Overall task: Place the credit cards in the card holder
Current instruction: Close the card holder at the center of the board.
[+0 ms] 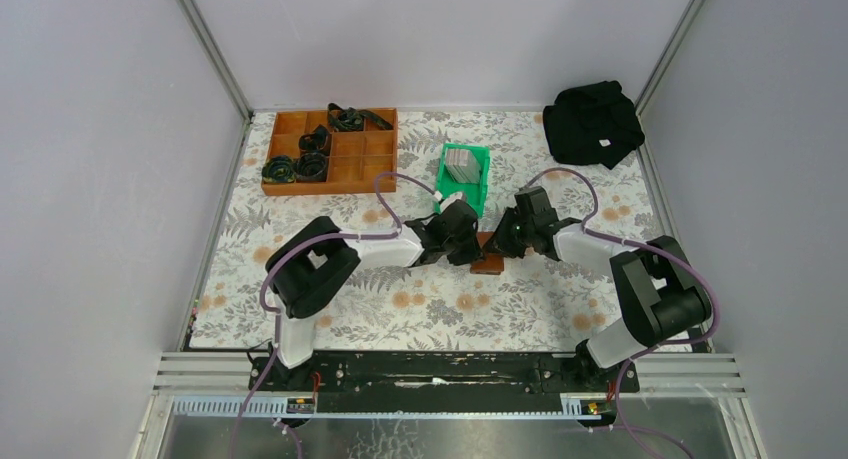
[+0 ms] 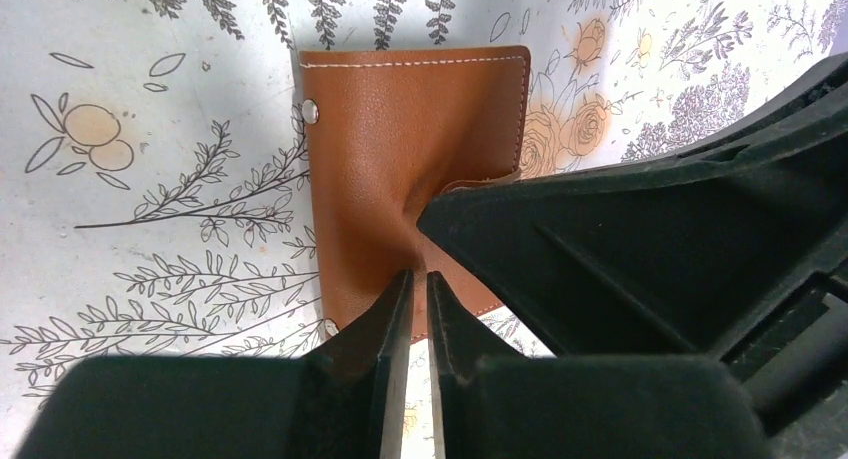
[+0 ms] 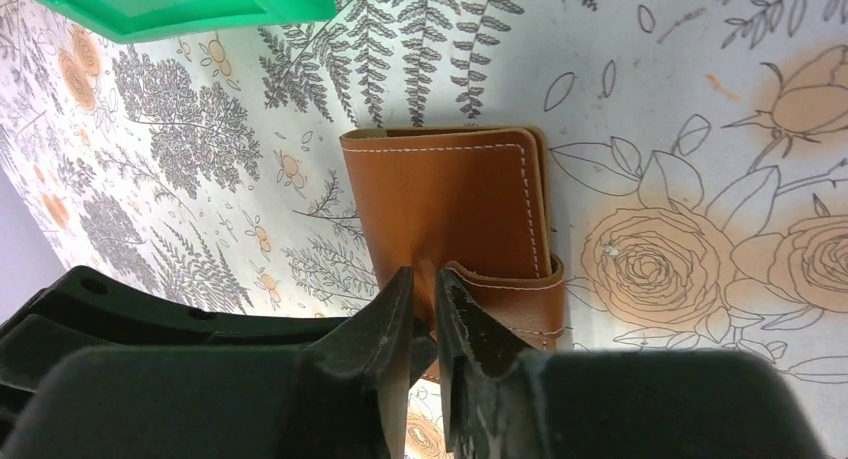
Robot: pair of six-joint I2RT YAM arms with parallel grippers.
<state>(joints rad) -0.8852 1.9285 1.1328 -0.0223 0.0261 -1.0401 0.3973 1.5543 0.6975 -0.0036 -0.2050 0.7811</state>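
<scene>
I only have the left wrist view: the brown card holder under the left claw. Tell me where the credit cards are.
Observer: The credit cards are a grey stack standing in the green bin, just beyond the card holder.
Operator: Now describe the right claw; I see only its black bulk.
Observer: The right claw has its tips a narrow slit apart at the holder's strap. Whether it grips the leather, I cannot tell.

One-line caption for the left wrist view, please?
Left claw, tips nearly together, at the near edge of the puckered brown card holder on the floral tablecloth.
</scene>
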